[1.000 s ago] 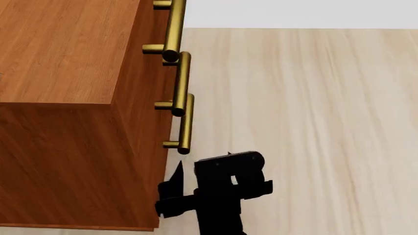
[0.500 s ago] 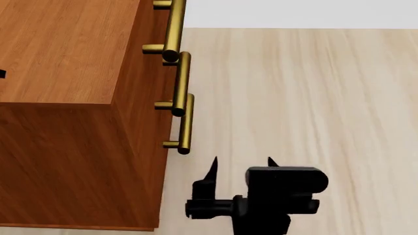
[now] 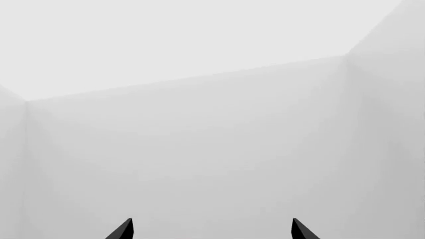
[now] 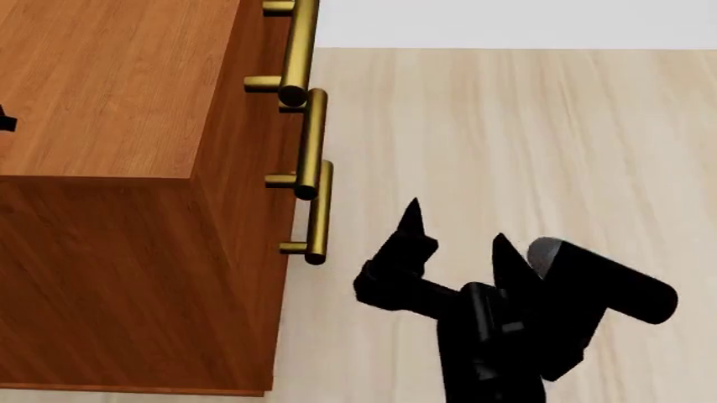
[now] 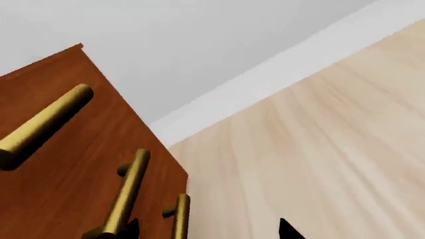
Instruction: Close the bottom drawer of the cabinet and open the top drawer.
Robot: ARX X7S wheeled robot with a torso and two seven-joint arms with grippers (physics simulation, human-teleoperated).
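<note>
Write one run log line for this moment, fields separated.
right claw: open, empty, off the handles | cabinet: drawers look flush | left claw: open, facing wall

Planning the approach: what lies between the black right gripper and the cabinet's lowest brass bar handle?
Nothing: only bare pale wood floor separates the black right gripper from the lowest brass bar handle, per the head view.

The cabinet (image 4: pixel 112 168) is reddish-brown with a fine wood grain, paler and more orange on top, darker down its side, and the three bar handles (image 4: pixel 311 138) on its front gleam brass-gold. The floor (image 4: pixel 538 151) is pale beige with soft lengthwise streaks like light planks, meeting a plain whitish-grey wall (image 5: pixel 199 45) with a lighter white strip along its foot. The right gripper (image 4: pixel 454 231) is matt black with a grey patch on its housing, and the left gripper (image 3: pixel 212 230) shows only two black tips against flat light grey.
</note>
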